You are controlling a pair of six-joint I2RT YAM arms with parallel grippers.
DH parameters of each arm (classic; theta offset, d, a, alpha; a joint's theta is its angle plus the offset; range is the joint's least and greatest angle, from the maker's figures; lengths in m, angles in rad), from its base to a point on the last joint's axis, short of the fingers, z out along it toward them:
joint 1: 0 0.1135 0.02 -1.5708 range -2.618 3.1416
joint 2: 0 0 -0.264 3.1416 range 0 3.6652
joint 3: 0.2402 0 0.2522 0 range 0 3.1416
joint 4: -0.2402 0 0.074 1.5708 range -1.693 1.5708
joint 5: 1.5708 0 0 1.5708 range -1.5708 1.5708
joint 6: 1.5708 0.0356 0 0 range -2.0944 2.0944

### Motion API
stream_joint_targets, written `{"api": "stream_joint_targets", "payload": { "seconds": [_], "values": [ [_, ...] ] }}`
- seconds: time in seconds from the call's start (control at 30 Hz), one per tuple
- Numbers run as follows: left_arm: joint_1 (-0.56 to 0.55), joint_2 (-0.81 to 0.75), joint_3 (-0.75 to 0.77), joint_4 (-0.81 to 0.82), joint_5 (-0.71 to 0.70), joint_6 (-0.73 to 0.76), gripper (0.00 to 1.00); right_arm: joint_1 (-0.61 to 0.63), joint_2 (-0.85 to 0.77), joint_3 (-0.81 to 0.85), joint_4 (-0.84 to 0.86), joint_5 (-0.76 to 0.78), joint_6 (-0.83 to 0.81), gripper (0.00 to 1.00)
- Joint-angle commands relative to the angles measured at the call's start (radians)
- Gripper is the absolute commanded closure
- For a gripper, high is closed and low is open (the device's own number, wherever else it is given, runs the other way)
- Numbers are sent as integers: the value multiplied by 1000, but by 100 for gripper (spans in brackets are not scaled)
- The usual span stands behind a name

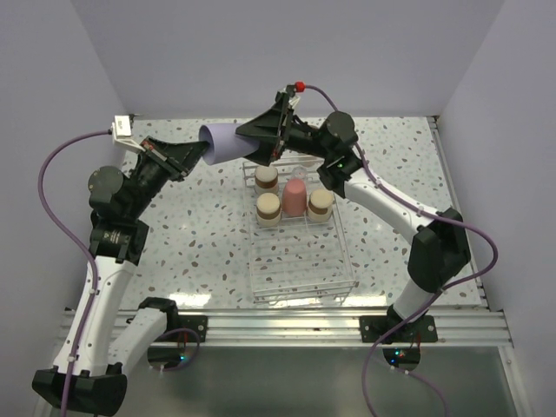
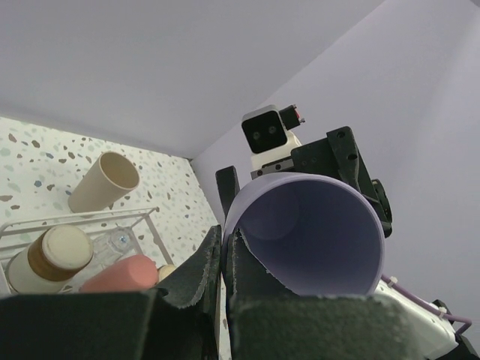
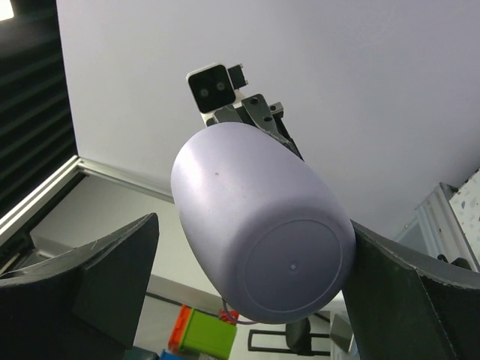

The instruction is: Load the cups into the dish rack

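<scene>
My left gripper (image 1: 195, 155) is shut on the rim of the lavender cup (image 1: 224, 143), one finger inside and one outside (image 2: 223, 262), holding it on its side in the air left of the rack's far end. My right gripper (image 1: 254, 135) is open, its fingers (image 3: 112, 262) either side of the cup's base (image 3: 255, 225); the right finger touches it. The dish rack (image 1: 300, 261) holds three upside-down brown-grey cups (image 1: 268, 208) and the coral-red cup (image 1: 294, 198). The beige cup (image 2: 105, 182) stands upright beyond the rack.
Grey walls close the speckled table (image 1: 200, 243) at the back and both sides. An aluminium rail (image 1: 287, 326) runs along the near edge. The near half of the rack has no cups in it.
</scene>
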Motion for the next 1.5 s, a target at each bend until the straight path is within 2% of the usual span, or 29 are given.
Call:
{"api": "stream_joint_targets", "payload": {
  "seconds": [0.0, 0.13, 0.23, 0.33, 0.37, 0.57, 0.6, 0.73, 0.77, 0.83, 0.87, 0.9, 0.93, 1.07, 1.23, 1.37, 1.43, 1.47],
  "values": [
    [-4, -6, -2, 72, 18, -25, 100, -2, -21, -7, 88, 6, 24, 2],
    [-4, -3, -3, 55, 4, -25, 100, -2, -17, -33, 168, 31, 103, 2],
    [-4, -11, -15, 43, -9, -27, 100, -1, 6, -57, 312, 63, 217, 10],
    [-4, -15, -31, 42, -14, -32, 100, -2, 37, -56, 410, 77, 288, 24],
    [-4, -15, -34, 43, -13, -33, 100, -1, 44, -45, 412, 77, 293, 32],
    [-4, -5, -37, 9, -17, -24, 100, -2, 40, -30, 369, 51, 260, 60],
    [-4, -3, -37, -3, -16, -21, 96, -2, 40, -31, 369, 49, 259, 67],
    [-4, 9, -20, -35, -10, 4, 77, -2, 32, -33, 334, 29, 225, 83],
    [-4, 18, -2, -47, -11, 26, 67, -2, 29, -33, 305, 23, 214, 86],
    [-4, 31, 24, -116, -14, 53, 60, -1, 23, -34, 283, 15, 187, 89],
    [-4, 40, 47, -133, -17, 79, 47, -2, 21, -37, 263, 8, 179, 90],
    [-4, 43, 58, -161, -19, 91, 41, -2, 17, -36, 253, 3, 161, 91],
    [-3, 46, 80, -178, -23, 117, 27, -4, 15, -34, 227, -5, 152, 92],
    [-3, 54, 127, -282, -62, 180, 2, -7, 0, -36, 127, -18, 63, 98],
    [-1, 51, 172, -337, -89, 231, 0, -37, -25, -34, -33, -17, -63, 100],
    [-1, 60, 212, -389, -105, 264, 0, -76, -49, -8, -278, -11, -207, 100],
    [-1, 67, 228, -405, -105, 274, 0, -105, -57, 13, -380, -3, -322, 100],
    [-1, 75, 250, -426, -111, 289, 0, -114, -64, 22, -493, 3, -409, 100]
  ]
}}
